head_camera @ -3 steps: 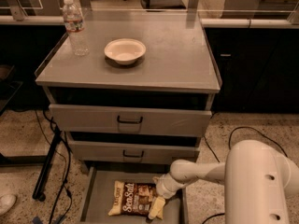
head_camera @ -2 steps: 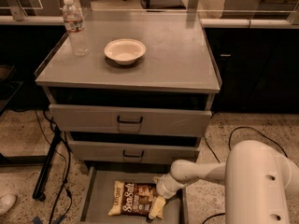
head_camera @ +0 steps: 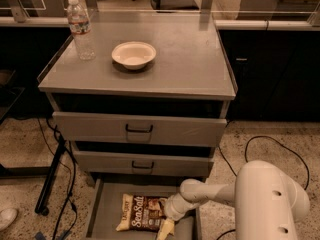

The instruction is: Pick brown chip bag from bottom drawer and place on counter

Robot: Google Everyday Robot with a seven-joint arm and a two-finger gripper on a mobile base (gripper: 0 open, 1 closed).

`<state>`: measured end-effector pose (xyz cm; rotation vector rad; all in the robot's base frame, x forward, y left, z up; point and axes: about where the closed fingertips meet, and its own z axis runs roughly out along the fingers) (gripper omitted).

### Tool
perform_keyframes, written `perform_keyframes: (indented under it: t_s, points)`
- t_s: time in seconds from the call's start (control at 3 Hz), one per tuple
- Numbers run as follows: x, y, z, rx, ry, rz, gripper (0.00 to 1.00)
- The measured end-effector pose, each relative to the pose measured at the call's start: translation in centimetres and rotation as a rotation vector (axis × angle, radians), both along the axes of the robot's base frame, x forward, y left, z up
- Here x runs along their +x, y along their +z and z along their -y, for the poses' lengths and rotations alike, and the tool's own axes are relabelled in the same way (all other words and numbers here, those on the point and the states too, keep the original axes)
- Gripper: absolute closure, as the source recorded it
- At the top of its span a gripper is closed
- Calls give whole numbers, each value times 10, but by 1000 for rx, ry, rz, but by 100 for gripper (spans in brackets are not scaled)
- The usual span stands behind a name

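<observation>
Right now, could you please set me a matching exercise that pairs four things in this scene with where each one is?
Things:
1. water bottle
2. white bowl
3. brown chip bag
4. gripper

Places:
A. on the counter, just right of the bottle
B. down in the open bottom drawer, at the bag's right end
C. upright at the counter's left edge
D. lying flat on the bottom drawer's floor

Pairs: 1-C, 2-A, 3-D, 4-B.
</observation>
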<state>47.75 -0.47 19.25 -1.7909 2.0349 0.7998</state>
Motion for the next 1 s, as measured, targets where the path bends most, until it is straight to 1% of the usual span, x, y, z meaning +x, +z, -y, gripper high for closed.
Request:
perform_keyframes:
  t_s: [0.33,1.0]
  points:
    - [13,-11,-11,11,18,33,0]
    - [46,-38,-20,36,18,79,0]
